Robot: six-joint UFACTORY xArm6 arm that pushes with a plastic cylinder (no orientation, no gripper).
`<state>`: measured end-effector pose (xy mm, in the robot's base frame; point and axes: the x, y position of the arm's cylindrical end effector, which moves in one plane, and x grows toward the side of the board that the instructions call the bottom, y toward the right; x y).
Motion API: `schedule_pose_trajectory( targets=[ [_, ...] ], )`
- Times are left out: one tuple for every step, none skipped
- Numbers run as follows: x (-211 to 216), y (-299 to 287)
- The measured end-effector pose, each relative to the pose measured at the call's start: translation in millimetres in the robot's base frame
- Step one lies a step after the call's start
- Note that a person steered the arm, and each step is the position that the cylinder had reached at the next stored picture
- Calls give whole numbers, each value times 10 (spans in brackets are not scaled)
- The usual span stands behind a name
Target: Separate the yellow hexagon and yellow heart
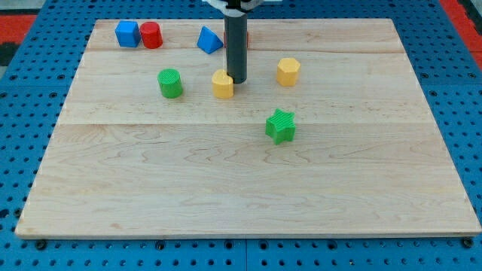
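The yellow heart [222,84] lies on the wooden board, left of the board's middle in the upper part of the view. The yellow hexagon [288,71] lies to its right, a clear gap between them. My tip [236,80] stands at the heart's upper right edge, touching or nearly touching it, between the two yellow blocks but much closer to the heart. The dark rod rises from there to the view's top.
A green cylinder [170,83] lies left of the heart. A green star [280,126] lies below the hexagon. A blue cube [127,34], a red cylinder [151,35] and a blue triangular block [209,40] sit along the top edge. A red block is mostly hidden behind the rod.
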<state>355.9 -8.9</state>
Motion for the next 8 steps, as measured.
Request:
schedule_pose_trajectory(
  targets=[
    [-370,235],
    [-718,601],
    [-658,1119],
    [-396,973],
    [-290,935],
    [-421,918],
    [-278,887],
    [66,887]
  ],
)
